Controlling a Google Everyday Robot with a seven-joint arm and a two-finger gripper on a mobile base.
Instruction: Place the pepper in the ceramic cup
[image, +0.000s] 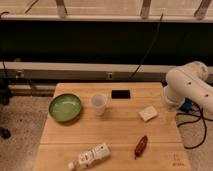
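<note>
Pepper (140, 145) pickup pending
Gripper (169, 114) over right edge of worktop (120, 131), opening impossible to tell; drop left and nearer, clamp across pepper's narrow middle, cup (98, 104) farther left.

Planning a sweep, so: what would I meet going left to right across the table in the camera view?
Bowl → white bottle → cup → black slab → pepper → white block → tool, over the table's right edge.
</note>
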